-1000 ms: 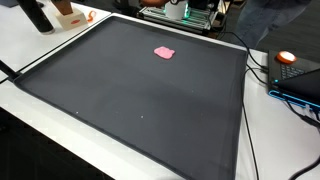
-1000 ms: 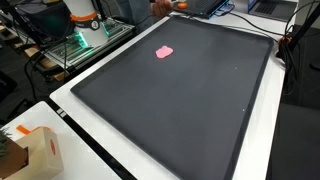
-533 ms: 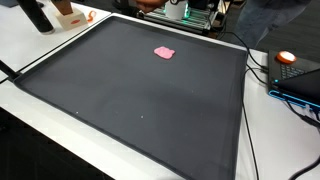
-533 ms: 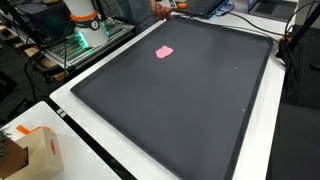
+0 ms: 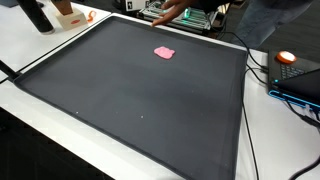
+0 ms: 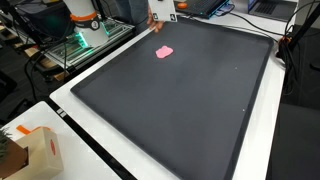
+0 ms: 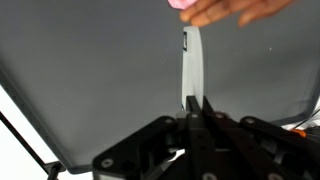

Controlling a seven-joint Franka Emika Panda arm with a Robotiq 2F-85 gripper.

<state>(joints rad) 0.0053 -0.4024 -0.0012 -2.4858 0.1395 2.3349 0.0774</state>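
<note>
Since half a second ago a white strip (image 6: 160, 13) has come into sight at the far edge of the black mat (image 5: 150, 105) in the second exterior view, and the person's fingers (image 5: 172, 10) have shifted to lie beside it. The pink piece (image 6: 165, 52) has not moved; it lies on the mat near that edge.

In the wrist view the hand (image 7: 197, 104) is narrow, its jaws pressed on the near end of the strip (image 7: 192, 65), with the person's fingers (image 7: 235, 12) just beyond its far end, just beside the pink piece (image 7: 180, 4).

The mat covers most of a white tabletop (image 5: 55, 50). A cardboard box (image 6: 40, 150) stands at one corner and a laptop (image 5: 300, 82) with cables lies beside the mat.
</note>
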